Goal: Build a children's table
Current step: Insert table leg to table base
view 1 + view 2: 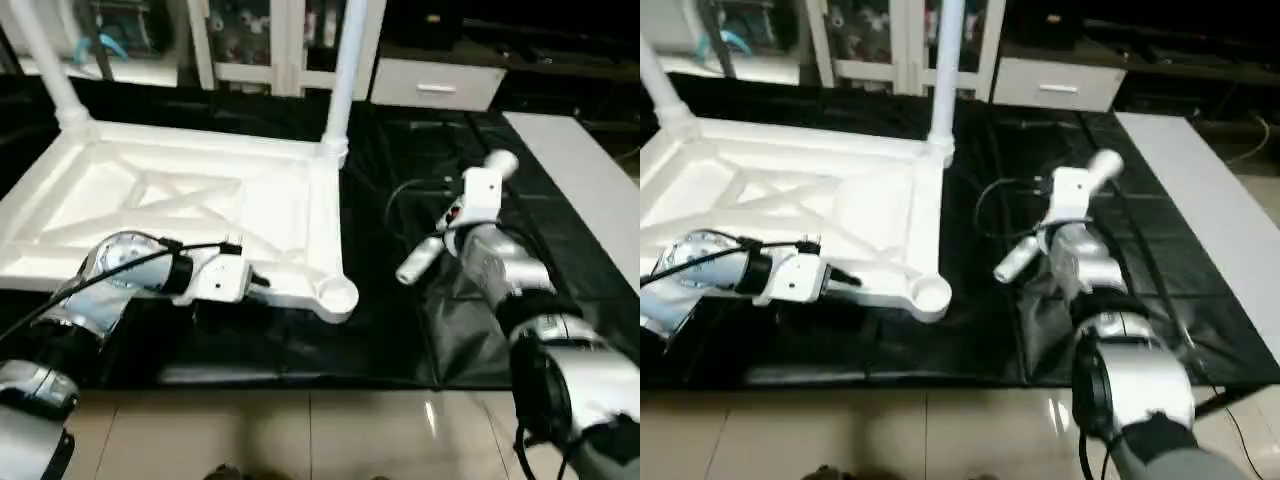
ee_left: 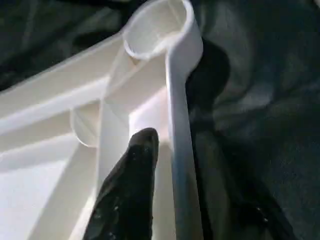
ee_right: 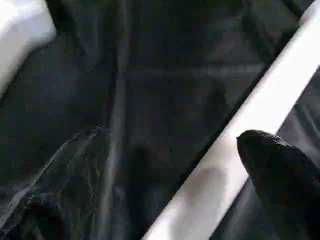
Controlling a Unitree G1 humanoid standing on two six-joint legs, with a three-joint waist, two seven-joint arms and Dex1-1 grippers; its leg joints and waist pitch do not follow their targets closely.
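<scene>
My wide-open right hand hovers over loose leg; I'd center, then clamp; left hand at top, grip unclear.

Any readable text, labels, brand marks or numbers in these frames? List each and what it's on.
None can be read.
The table top, the leg on the black cloth and the two upright legs are plain white, unmarked.
Small red spot on the right arm's wrist: too blurred to tell whether it is text.
</scene>
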